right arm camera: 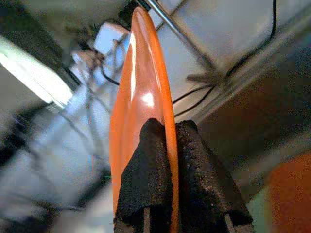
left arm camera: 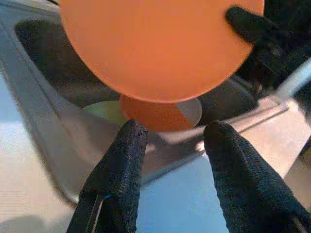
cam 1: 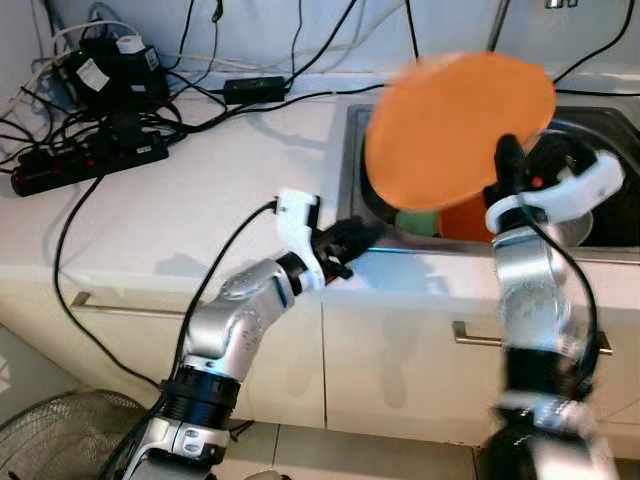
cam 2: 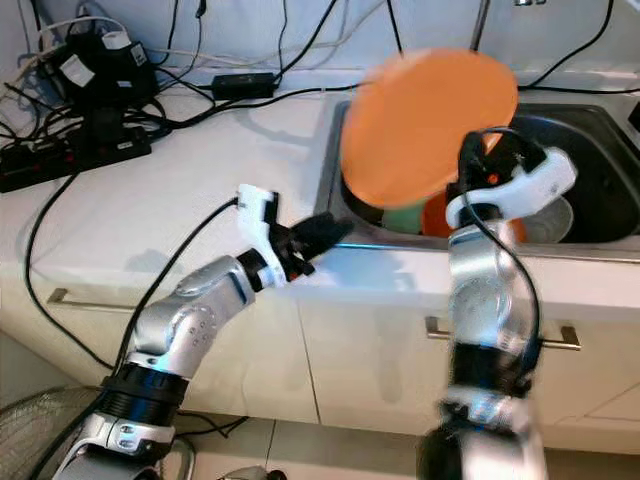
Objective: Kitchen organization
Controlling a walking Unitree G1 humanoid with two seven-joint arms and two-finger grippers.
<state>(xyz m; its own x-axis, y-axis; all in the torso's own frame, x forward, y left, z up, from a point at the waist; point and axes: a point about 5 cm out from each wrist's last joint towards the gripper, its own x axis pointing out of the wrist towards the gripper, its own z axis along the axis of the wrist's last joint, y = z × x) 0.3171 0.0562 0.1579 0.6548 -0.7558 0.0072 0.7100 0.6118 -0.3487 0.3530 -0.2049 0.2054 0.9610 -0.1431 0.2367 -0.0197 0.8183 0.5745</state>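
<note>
Right gripper clamped on the rim of an orange plate, one black finger on each face, plate seen edge-on from the right wrist. Plate held up and tilted above the left part of the steel sink, clear of the dishes below, edges motion-blurred. Down in the sink: a green dish, an orange dish and a pale bowl, bunched together under and just beside the plate. Left gripper open, holding nothing, fingers spread with a clear gap, parked at the front left corner of the sink just over the counter edge, pointing toward the dishes. White countertop left of the sink, with a black power strip and a tangle of cables at its far left corner, well apart from both grippers. Drawer fronts with metal bar handles under the counter; a wire fan guard on the floor at lower left.
</note>
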